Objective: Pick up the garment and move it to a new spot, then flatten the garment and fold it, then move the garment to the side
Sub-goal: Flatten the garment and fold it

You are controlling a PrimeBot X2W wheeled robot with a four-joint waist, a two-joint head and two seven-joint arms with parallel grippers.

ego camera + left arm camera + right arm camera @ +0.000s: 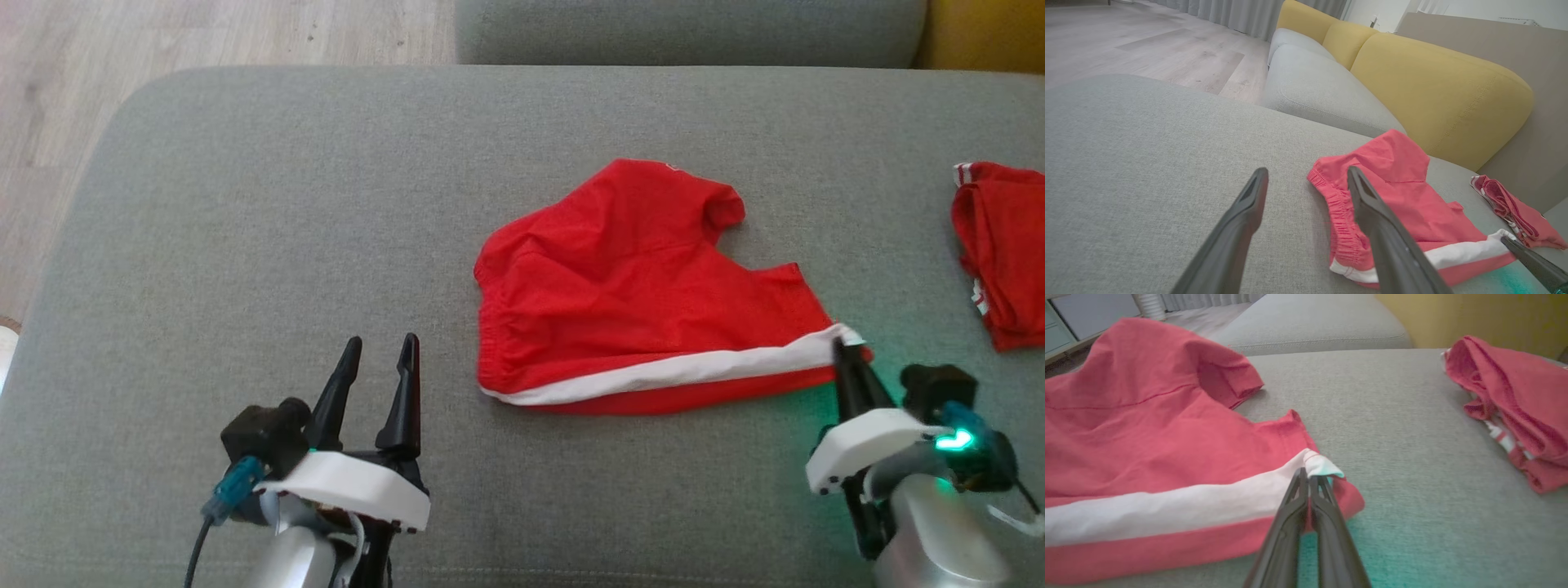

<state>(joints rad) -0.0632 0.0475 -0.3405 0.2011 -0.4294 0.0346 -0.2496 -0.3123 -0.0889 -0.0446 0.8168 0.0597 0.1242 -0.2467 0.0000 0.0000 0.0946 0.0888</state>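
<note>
Left tool (382,341) sat released, fingers apart, over grey cushion (245,204), just left of the red garment (637,278) — spread mid-cushion, white stripe (653,374) along its near edge. Right tool (841,347) was clenched on the garment's near right corner. Second red cloth (1000,245) lay well apart, far right.

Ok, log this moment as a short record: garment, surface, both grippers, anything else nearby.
garment: red shorts with a white stripe, lying rumpled, not yet flattened
surface: grey sofa cushion
left: left gripper open, to the left of the shorts, not touching them
right: right gripper shut on the corner at the end of the white stripe
other: second red garment, lying apart at the cushion's right edge
</note>
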